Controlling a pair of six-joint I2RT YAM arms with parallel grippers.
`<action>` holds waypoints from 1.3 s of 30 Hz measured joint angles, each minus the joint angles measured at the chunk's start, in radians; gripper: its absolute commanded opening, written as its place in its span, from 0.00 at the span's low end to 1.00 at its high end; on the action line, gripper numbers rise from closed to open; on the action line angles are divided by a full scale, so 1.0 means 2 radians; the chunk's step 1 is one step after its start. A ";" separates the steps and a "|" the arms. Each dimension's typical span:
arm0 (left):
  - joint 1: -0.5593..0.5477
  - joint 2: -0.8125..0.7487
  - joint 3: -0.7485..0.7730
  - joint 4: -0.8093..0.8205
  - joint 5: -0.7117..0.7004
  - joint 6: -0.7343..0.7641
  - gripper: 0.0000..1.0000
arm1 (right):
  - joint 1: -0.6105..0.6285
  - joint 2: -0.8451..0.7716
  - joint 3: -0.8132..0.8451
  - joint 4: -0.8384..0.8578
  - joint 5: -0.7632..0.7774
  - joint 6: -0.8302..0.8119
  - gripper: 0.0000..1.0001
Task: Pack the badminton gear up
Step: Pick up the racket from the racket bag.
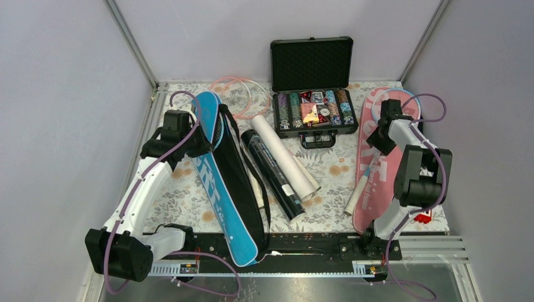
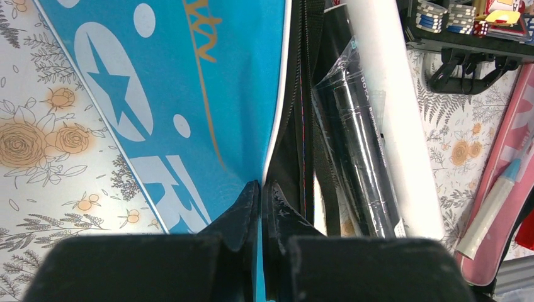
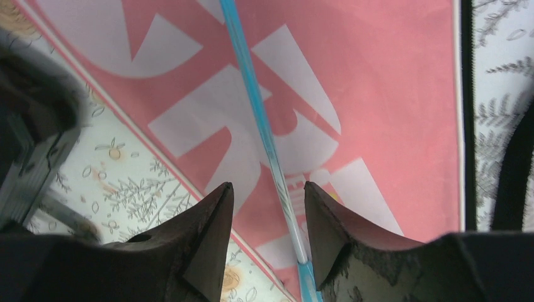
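Edges first, everything taken off the poker chip case (image 1: 312, 63) at the back of the floral table (image 1: 327, 170); directly in front of the case lies the one bare patch I have, hemmed by tubes on one side and a cover on the other. To the case's left the white tube (image 1: 284, 157) and the dark tube (image 1: 272, 171) lie touching side by side, slanting toward me; further left the blue cover (image 1: 220, 182) runs diagonally, its near end hanging past the table's front edge over the rail; beyond it a narrow strip of table reaches the grey side wall (image 1: 63, 126). The pink racket (image 1: 242, 94) sits just left of the case at the back edge.

Left gripper (image 2: 262, 187): fingers pressed together, pinching the blue cover's white-piped rim, a sliver of blue showing between them.

Right of the case the pink cover (image 3: 378, 94) lies flat, the light-blue racket (image 3: 252, 88) on top of it; a small red block (image 1: 423, 217) is at the near right corner. Right gripper (image 3: 269, 192): jaws apart, straddling the racket's shaft, a gap on either side; I see no contact.
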 measured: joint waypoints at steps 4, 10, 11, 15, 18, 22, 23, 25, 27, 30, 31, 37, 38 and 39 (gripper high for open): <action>0.002 -0.001 -0.001 0.003 -0.006 0.003 0.00 | -0.008 0.032 0.019 -0.004 -0.013 0.000 0.49; 0.007 -0.013 -0.004 0.005 -0.018 0.003 0.00 | -0.008 0.058 0.034 -0.005 -0.031 0.001 0.26; 0.008 -0.015 -0.004 0.005 -0.020 0.003 0.00 | -0.009 0.059 0.034 -0.004 -0.032 0.000 0.20; 0.013 -0.017 -0.004 0.006 -0.027 0.003 0.00 | -0.009 0.059 0.037 -0.004 -0.044 -0.007 0.01; 0.016 -0.017 -0.006 0.006 -0.028 0.003 0.00 | -0.006 0.058 0.038 -0.004 -0.053 -0.019 0.00; 0.020 -0.017 -0.006 0.006 -0.028 0.002 0.00 | -0.005 0.033 0.038 -0.016 -0.055 -0.031 0.00; 0.020 -0.017 -0.006 0.006 -0.028 0.001 0.00 | -0.005 0.019 0.038 -0.021 -0.055 -0.034 0.00; 0.022 -0.017 -0.007 0.007 -0.028 -0.001 0.00 | -0.004 -0.013 0.038 -0.030 -0.055 -0.036 0.00; 0.024 -0.017 -0.011 0.010 -0.025 -0.003 0.00 | 0.000 -0.047 0.039 -0.040 -0.054 -0.040 0.00; 0.026 -0.016 -0.014 0.011 -0.023 -0.006 0.00 | 0.012 -0.090 0.045 -0.056 -0.050 -0.045 0.00; 0.027 -0.016 -0.014 0.011 -0.023 -0.006 0.00 | 0.021 -0.103 0.047 -0.061 -0.050 -0.048 0.00; 0.033 -0.016 -0.018 0.019 -0.016 -0.006 0.00 | 0.120 -0.161 0.051 -0.082 -0.061 -0.070 0.00; 0.033 -0.016 -0.020 0.022 -0.014 -0.006 0.00 | 0.144 -0.172 0.051 -0.086 -0.066 -0.073 0.00; 0.034 -0.016 -0.021 0.023 -0.012 -0.006 0.00 | 0.163 -0.182 0.051 -0.087 -0.071 -0.076 0.00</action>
